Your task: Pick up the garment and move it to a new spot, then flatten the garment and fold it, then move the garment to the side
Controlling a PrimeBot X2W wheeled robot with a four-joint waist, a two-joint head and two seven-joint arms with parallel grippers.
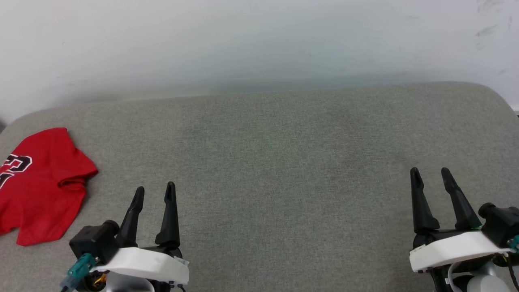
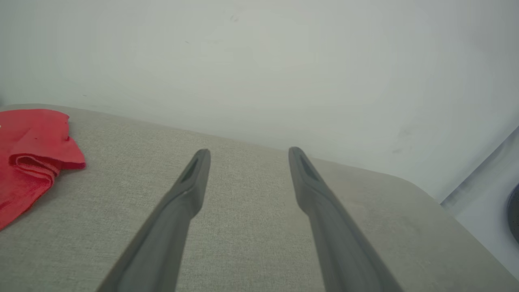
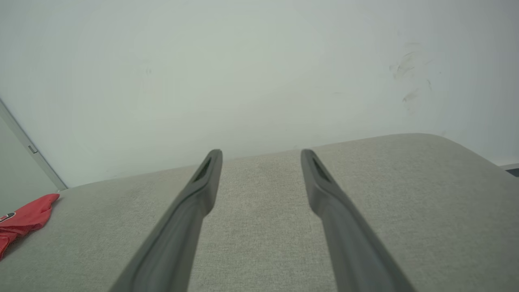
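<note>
The garment [image 1: 40, 182] is a red shirt with black, white-outlined lettering, lying crumpled at the far left of the grey cushioned surface [image 1: 275, 162]; its left part runs off the head view. It also lies at the left edge of the left wrist view as the garment [image 2: 28, 154] and far left in the right wrist view as the garment [image 3: 24, 219]. My left gripper [image 1: 155, 192] is open and empty, just right of the garment and apart from it. My right gripper [image 1: 430, 173] is open and empty at the lower right.
A pale wall [image 1: 259, 44] stands right behind the surface's far edge. The surface's right corner [image 1: 498, 97] is rounded and drops off there. Bare grey fabric lies between the two grippers.
</note>
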